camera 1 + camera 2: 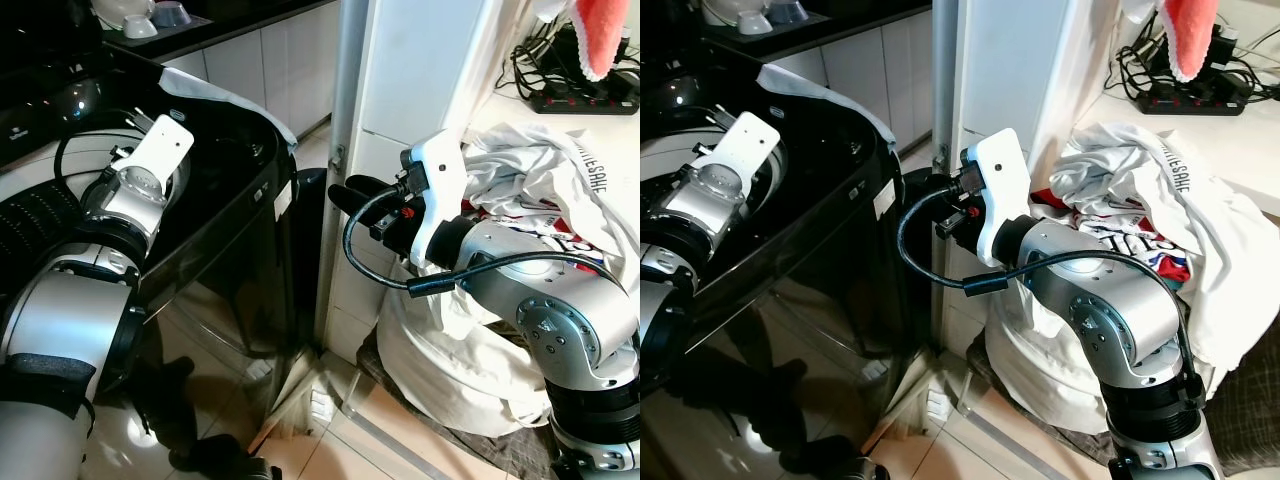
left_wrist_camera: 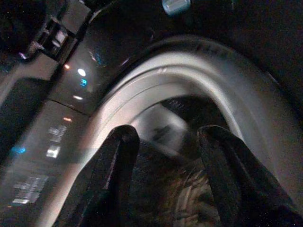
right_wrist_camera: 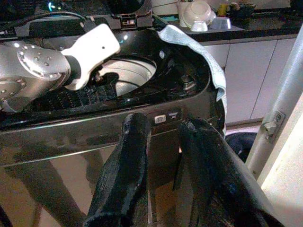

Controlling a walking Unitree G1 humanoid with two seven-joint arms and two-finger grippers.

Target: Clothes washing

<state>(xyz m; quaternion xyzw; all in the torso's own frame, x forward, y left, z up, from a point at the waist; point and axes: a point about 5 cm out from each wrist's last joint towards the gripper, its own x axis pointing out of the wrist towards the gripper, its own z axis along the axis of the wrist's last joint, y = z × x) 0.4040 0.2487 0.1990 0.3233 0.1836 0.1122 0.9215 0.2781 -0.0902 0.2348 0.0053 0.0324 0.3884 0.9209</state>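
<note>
Black washer [image 1: 235, 200] on tiled floor [image 1: 330, 440]; both grippers' fingers [image 2: 113, 179] apart, empty.

The washing machine [image 1: 235, 200] is glossy black with a pale grey drum rim [image 2: 156, 90]. The pile of clothes [image 1: 1160, 200] is white with grey lettering and red-and-blue print. A light blue cloth [image 3: 199, 52] drapes the machine. The power strip [image 1: 585, 100] is black.

Washing machine [image 1: 235, 215]: glossy black top-loader, lid open, pale drum [image 3: 130, 78] exposed. Clothes [image 1: 1160, 215]: crumpled white garments with red and blue print, heaped on a white laundry bag [image 1: 1040, 370] on the floor, right of the machine.
</note>
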